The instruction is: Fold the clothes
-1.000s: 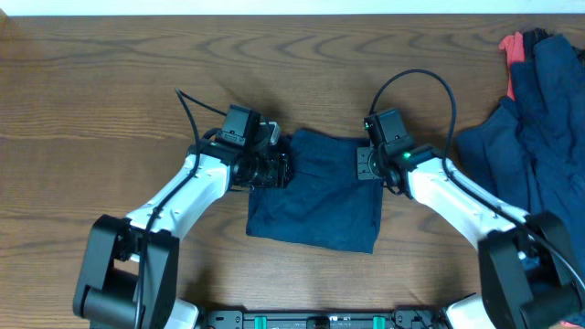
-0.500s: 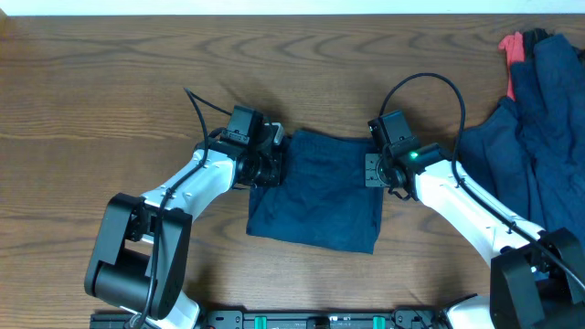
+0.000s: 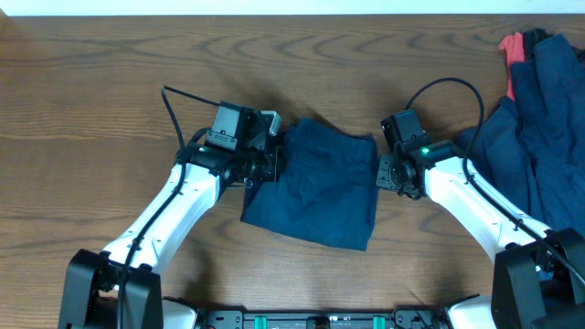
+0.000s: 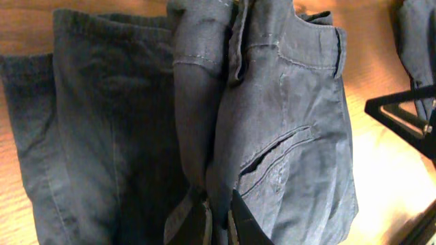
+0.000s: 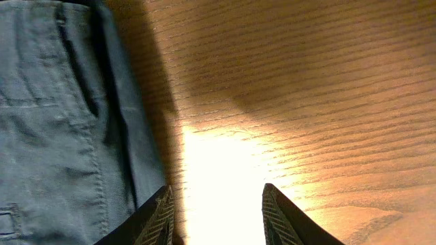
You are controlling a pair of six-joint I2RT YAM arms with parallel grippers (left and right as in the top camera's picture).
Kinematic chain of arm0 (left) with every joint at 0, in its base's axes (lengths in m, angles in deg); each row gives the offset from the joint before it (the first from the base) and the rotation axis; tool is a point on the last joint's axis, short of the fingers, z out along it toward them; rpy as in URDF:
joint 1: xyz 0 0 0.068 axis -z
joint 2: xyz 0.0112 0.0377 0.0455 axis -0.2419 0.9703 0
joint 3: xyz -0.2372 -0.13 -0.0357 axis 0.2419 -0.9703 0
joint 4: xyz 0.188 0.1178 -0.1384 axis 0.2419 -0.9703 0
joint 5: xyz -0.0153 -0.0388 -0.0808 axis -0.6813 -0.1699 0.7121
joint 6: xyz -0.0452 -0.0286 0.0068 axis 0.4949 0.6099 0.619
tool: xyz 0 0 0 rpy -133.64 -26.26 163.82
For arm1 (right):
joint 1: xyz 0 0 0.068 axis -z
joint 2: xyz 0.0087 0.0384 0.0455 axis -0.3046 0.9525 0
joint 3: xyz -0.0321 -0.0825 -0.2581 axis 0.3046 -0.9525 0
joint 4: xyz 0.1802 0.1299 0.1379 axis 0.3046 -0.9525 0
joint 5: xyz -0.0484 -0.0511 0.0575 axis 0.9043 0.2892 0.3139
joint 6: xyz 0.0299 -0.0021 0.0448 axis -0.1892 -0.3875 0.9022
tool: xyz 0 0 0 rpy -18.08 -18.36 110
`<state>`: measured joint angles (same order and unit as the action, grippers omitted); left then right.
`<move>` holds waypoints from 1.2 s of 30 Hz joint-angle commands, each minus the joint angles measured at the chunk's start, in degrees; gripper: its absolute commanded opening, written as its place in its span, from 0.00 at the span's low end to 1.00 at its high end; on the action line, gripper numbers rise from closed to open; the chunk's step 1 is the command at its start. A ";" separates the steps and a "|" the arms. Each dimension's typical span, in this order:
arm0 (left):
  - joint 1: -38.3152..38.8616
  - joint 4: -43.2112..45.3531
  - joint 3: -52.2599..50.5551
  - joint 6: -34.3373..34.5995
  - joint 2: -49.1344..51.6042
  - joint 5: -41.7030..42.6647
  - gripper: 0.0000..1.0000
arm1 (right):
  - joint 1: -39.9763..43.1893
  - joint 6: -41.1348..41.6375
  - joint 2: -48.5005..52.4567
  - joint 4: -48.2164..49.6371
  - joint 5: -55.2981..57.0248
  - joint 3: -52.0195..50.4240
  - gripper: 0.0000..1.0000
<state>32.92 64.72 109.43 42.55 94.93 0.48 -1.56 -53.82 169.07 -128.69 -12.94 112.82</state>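
Moved: right gripper [image 3: 382, 174] now off shorts [image 3: 315, 187], jaws apart, empty | left gripper [image 4: 219, 214] pinched on left-edge fold | shorts: middle of table [image 3: 110, 82] | risk: one-sided pull drags fold open

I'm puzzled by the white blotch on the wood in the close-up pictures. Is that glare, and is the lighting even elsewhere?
Right wrist view: yes, glare washes out the table beside the shorts, and a dark shadow runs along their edge. Left wrist view: a similar bright patch on the right. Overhead view: even light, soft shadows only.
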 commanded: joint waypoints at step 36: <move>-0.24 -2.45 -0.02 6.97 -0.35 -7.32 0.06 | -0.17 -5.22 1.64 2.75 -8.52 0.98 0.41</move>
<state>32.87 62.55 109.43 48.98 94.89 -6.08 -1.62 -57.34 171.75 -126.00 -21.18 112.82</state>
